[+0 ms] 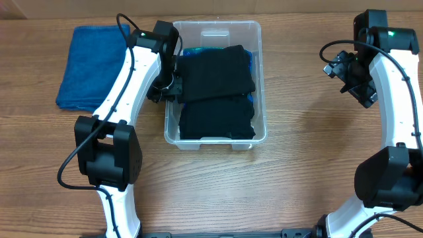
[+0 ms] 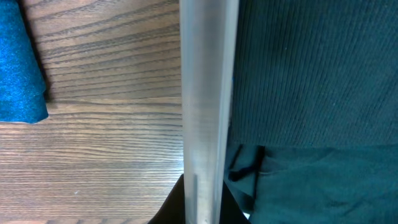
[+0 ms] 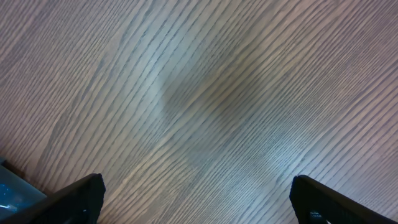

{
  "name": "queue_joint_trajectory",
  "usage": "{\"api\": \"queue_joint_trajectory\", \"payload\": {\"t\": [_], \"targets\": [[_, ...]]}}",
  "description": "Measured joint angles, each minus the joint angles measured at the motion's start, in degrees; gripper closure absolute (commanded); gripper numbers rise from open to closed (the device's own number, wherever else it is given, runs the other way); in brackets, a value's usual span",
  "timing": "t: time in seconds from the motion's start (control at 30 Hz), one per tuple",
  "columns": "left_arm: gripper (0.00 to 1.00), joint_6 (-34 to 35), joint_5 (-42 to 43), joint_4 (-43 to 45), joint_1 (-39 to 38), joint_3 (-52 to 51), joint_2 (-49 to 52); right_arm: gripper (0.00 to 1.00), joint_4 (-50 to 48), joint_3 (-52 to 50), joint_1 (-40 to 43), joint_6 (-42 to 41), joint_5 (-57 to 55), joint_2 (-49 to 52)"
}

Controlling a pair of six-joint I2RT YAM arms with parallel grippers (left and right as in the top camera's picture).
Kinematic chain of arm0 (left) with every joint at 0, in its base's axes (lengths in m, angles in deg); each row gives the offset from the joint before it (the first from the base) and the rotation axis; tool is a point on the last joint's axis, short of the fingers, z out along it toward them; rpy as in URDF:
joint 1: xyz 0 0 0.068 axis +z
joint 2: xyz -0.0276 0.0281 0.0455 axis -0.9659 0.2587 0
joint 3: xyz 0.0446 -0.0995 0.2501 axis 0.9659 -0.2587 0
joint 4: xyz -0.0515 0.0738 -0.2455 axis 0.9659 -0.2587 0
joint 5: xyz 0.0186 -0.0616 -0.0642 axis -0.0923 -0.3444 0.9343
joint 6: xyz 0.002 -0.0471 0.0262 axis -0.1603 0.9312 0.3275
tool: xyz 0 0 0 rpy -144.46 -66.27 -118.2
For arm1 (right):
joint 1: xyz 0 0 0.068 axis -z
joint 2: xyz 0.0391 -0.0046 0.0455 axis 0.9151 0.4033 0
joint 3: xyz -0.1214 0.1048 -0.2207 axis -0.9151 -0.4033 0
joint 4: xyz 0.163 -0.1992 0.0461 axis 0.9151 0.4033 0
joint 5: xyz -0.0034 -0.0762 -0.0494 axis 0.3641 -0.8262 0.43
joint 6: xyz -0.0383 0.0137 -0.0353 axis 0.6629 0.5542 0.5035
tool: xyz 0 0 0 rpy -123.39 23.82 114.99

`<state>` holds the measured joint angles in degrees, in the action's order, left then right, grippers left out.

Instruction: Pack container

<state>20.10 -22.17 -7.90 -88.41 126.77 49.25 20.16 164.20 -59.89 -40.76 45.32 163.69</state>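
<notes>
So the container (image 1: pixel 215 141) sat near the middle of the worktop (image 1: pixel 297 178), long side running away from the robot. Inside were 2 black folded cloths: 1 at the far end (image 1: pixel 218 71), overlapping the other at the near end (image 1: pixel 217 120). Something blue (image 1: pixel 188 51) peeked out at the far left corner underneath them, but I couldn't make out what it was.

A blue towel (image 1: pixel 89 66) lay flat on the worktop to the left of the container, apart from it, with the left arm reaching between the 2.

The left fingers (image 1: pixel 162 90) were right at the container's left wall. In the left wrist view the clear rim (image 2: pixel 208 93) ran straight up the frame, dark fabric on 1 side and bare wood plus the towel's corner (image 2: pixel 18 74) on the other. Those fingers were pinching the wall.

The right fingers (image 3: pixel 74 199) were spread wide apart with nothing between them, hanging over bare wood well off to the container's right.
</notes>
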Motion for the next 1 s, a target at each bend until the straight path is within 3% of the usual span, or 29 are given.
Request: {"api": "queue_joint_trajectory", "payload": {"t": [0.07, 0.13, 0.2, 0.33, 0.4, 0.5, 0.57, 0.67, 0.93, 0.97, 1.0], "targets": [[0.86, 0.00, 0.02, -0.02, 0.00, 0.00, 0.00, 0.00, 0.00, 0.00, 0.02, 0.00, 0.02, 0.00], [0.62, 0.13, 0.09, 0.00, 0.00, 0.00, 0.00, 0.00, 0.02, 0.00, 0.02, 0.00, 0.04, 0.00], [0.51, 0.37, -0.04, 0.50, 0.07, 0.00, 0.00, 0.00, 0.04, 0.00, 0.02, 0.00, 0.04, 0.00], [0.48, 0.24, 0.70, -0.61, 0.44, 1.38, 0.09, 0.00, -0.02, 0.00, 0.02, 0.02, 0.02, 0.00], [0.43, 0.24, 1.16, -3.48, 0.44, 7.28, 0.46, 0.00, 0.00, 0.00, 0.02, 0.00, 0.00, 0.00], [0.26, 0.07, 1.68, -7.06, 0.44, 17.22, 0.61, 0.00, -0.02, 0.00, 0.02, 0.00, 0.02, 0.00], [0.00, 0.50, 1.16, -9.29, 0.81, 25.90, 0.55, 0.00, 0.04, -0.02, 0.02, 0.00, 0.02, 0.00], [0.00, 2.80, -1.51, -10.84, 3.21, 31.02, 0.50, 0.00, 0.02, -0.02, 0.02, 0.00, 0.02, 0.00], [0.01, 5.77, -13.79, -6.78, 23.61, 29.75, 0.52, 0.00, -0.02, -0.02, 0.00, 0.00, 0.02, 0.00], [0.09, 6.12, -13.64, -5.49, 26.36, 28.52, 0.52, 0.00, 0.00, -0.02, 0.00, 0.00, 0.02, 0.00], [0.29, 6.05, -12.33, -3.98, 28.70, 26.86, 0.52, 0.00, 0.04, -0.02, 0.02, 0.00, 0.02, 0.00]]}}
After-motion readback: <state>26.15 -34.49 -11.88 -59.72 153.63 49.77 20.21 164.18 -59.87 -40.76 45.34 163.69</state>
